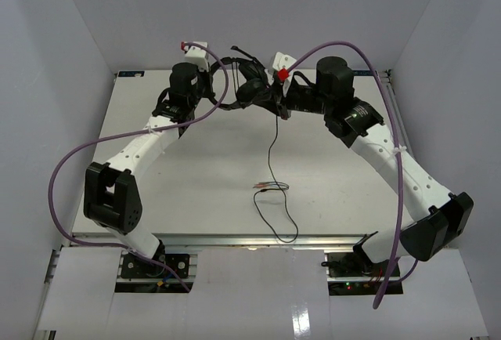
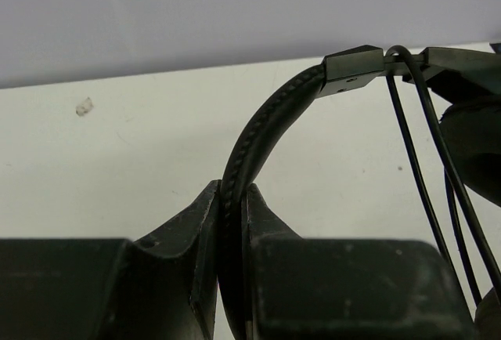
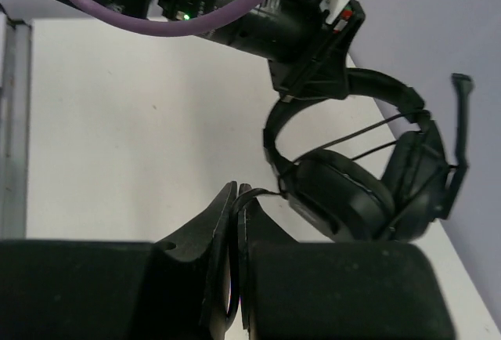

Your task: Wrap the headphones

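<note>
Setting: a white tabletop (image 1: 188,191) inside a pale-walled enclosure. Two white-and-black robot arms reach from its near edge toward the far side.
Task object: black over-ear headphones (image 1: 252,89) with a padded, stitched headband (image 2: 258,136), two cushioned ear cups (image 3: 344,191) and a short boom microphone (image 3: 460,113).
Location of headphones: suspended between the two wrists near the far edge of the tabletop. The headband is on the left and the ear cups hang to the right of it. The ear cups do not touch the surface.
Left end effector (image 2: 232,199): closed, with both fingers clamped on the headband, which rises from between them and curves off to the right toward the ear cups.
Right end effector (image 3: 235,195): closed, pinching the long thin black cable (image 1: 271,152) just beside the nearer ear cup. A short stretch of the cable runs from the fingertips to that ear cup.
Cable path: from the right end effector it drops to the tabletop, forms a small flat loop near the centre, and then trails toward the near edge.
Plugs: reddish plugs (image 1: 270,186) lie at the small loop on the tabletop, well apart from the ear cups.
Thin wires (image 2: 415,160): two slender black wires run from the end of the headband to the ear cup.
Robot wiring: thick purple cables (image 3: 156,23) arc along each arm, separate from the headphones.
</note>
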